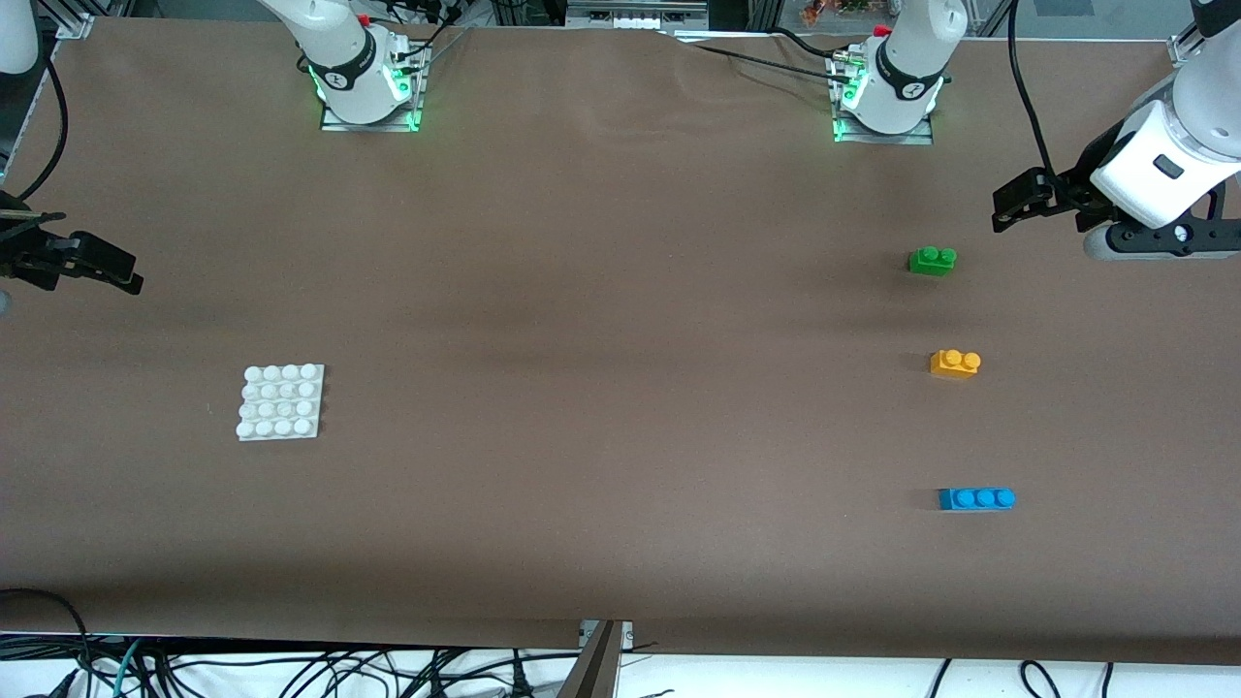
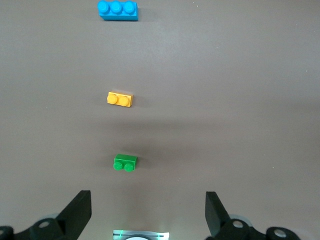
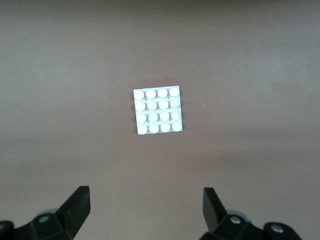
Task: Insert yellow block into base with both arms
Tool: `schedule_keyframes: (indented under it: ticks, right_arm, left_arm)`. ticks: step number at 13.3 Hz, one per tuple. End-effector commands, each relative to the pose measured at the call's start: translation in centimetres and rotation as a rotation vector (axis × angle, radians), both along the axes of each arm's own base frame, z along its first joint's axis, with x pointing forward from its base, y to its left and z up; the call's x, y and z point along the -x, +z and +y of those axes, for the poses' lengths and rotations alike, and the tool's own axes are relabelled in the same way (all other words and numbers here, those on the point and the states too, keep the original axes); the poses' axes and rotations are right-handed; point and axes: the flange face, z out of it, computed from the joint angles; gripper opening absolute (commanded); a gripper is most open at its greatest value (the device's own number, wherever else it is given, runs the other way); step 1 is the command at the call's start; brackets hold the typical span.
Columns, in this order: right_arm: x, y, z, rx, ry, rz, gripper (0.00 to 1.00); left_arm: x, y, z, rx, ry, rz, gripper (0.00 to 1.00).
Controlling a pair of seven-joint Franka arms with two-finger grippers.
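The yellow block [image 1: 955,363] [image 2: 120,99] lies alone on the brown table toward the left arm's end, studs up. The white studded base [image 1: 281,401] [image 3: 158,110] lies flat toward the right arm's end, with nothing on it. My left gripper [image 1: 1008,204] [image 2: 147,210] hangs open and empty over the table's left-arm end, beside the green brick and apart from the yellow block. My right gripper [image 1: 116,267] [image 3: 145,205] hangs open and empty over the right-arm end, apart from the base.
A green two-stud brick [image 1: 933,260] [image 2: 125,163] lies farther from the front camera than the yellow block. A blue three-stud brick [image 1: 976,498] [image 2: 118,10] lies nearer. The two arm bases [image 1: 368,87] [image 1: 887,97] stand at the table's back edge.
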Motion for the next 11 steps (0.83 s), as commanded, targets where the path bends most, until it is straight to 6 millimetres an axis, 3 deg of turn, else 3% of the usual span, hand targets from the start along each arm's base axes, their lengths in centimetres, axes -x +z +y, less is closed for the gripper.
schedule_keyframes:
  ticks: [1, 11]
  right_arm:
    - [-0.23, 0.66, -0.34, 0.016, -0.010, -0.003, 1.00]
    - [-0.31, 0.45, -0.37, 0.081, 0.006, 0.006, 1.00]
  left_arm:
    - [0.05, 0.60, -0.13, 0.015, 0.005, -0.007, 1.00]
    - [0.04, 0.67, -0.15, 0.017, 0.006, -0.008, 1.00]
